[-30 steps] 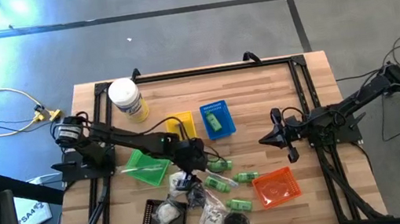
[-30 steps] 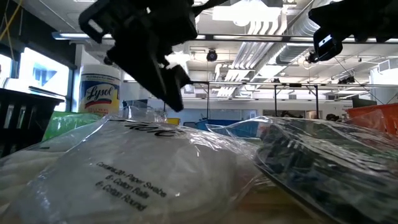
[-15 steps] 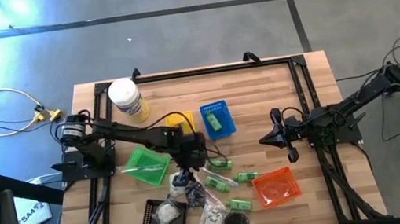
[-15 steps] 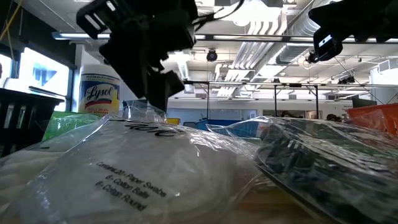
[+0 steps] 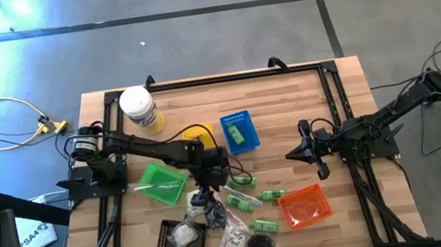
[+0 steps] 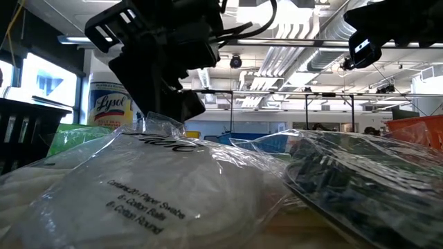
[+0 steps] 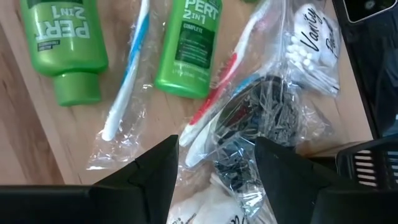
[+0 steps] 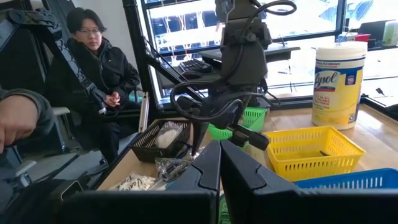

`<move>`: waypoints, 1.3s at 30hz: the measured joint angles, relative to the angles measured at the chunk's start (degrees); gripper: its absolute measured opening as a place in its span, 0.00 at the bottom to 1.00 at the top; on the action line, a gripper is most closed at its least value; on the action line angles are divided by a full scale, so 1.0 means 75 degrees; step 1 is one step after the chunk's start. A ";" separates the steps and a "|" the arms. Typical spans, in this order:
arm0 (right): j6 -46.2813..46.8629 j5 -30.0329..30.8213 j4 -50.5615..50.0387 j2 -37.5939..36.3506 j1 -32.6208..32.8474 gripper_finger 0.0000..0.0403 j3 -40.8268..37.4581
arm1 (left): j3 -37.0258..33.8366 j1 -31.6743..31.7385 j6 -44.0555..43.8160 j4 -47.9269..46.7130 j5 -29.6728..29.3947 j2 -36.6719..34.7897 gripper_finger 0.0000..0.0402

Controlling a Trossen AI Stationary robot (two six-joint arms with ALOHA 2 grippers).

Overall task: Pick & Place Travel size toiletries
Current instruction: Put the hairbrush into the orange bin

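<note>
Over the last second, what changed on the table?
Only the left gripper shifted: it pulled back slightly toward the left arm's side, staying open over the clear packet of black pieces, holding nothing. The right gripper stayed shut and parked; toiletries and baskets unmoved.

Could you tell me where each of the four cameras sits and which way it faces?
High view: overhead, straight down on the table; both arms show.
Low view: at table height, across a clear packet; the left arm hangs above.
Left wrist view: above green bottles and toothbrushes; the open left gripper shows.
Right wrist view: across the table toward a seated person; the shut right gripper shows.
Shared: low and right wrist views both show the wipes jar.
</note>
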 joint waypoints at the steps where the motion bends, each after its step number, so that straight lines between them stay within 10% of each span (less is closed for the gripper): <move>1: 0.0000 0.0000 -0.0003 0.0000 -0.0001 0.01 0.0000 | 0.0000 0.0001 -0.0022 0.0005 0.0000 0.0000 0.51; 25: 0.0003 0.0002 0.0003 0.0000 -0.0002 0.00 0.0000 | 0.0000 -0.0760 -0.0018 0.0180 -0.1420 0.0003 0.48; 39: 0.0003 0.0003 0.0009 0.0000 -0.0002 0.00 0.0000 | 0.0000 -0.0777 0.0140 0.0117 -0.1563 0.0003 0.03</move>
